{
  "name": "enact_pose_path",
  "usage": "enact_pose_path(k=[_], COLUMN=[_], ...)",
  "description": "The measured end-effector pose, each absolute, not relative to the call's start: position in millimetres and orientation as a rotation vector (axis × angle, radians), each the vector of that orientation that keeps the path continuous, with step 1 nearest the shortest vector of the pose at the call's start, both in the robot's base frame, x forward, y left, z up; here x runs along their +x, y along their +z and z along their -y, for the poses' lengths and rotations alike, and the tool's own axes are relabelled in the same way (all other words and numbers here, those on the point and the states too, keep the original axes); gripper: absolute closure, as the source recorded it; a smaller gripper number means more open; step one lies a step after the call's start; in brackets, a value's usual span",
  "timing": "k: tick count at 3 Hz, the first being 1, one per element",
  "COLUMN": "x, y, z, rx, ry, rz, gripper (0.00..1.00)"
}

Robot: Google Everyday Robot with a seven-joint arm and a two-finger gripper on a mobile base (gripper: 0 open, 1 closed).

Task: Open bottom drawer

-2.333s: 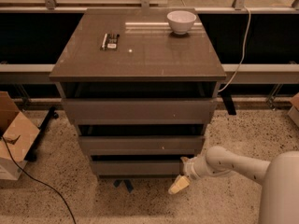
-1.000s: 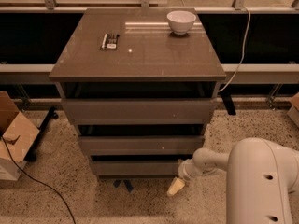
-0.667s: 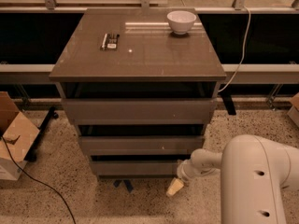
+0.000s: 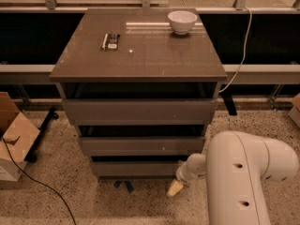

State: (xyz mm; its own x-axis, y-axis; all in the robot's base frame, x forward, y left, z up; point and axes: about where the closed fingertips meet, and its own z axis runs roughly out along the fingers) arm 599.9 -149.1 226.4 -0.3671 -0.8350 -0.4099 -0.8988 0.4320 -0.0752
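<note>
The robot's gripper (image 4: 174,188) hangs low over the speckled floor (image 4: 70,205), just off the right end of the bottom drawer (image 4: 136,168), its pale cream tip angled down and to the left; it is spread wide open, and no contact with the drawer front can be made out. The bottom drawer sits lowest in the cabinet, directly below the middle drawer, and shows as a flat, grey-brown front with no handle, the narrowest-looking of the three, with a dark band of shadow along its top edge. Above it lie the middle drawer (image 4: 140,145), marked by a tiny white speck, and the wider top drawer (image 4: 140,110), each under its own dark gap. The white arm (image 4: 243,177) fills the lower right of the view, its rounded casing rising in front of the cabinet's right side. On the worktop, a white bowl (image 4: 182,21) stands near the far right corner, and a small dark object (image 4: 110,41) lies toward the far left, well apart from the bowl. A white cable (image 4: 241,46) drops past the worktop's right edge. A cardboard box (image 4: 14,139) sits on the floor to the left, with a black cord (image 4: 42,186) trailing beside it.
</note>
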Motion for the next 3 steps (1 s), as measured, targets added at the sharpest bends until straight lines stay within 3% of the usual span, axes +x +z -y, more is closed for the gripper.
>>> enact_pose_path(k=[3], x=[631], y=[202], z=[144], rx=[-1.450], ry=[0.234], rz=[-2.241], gripper=[0.00])
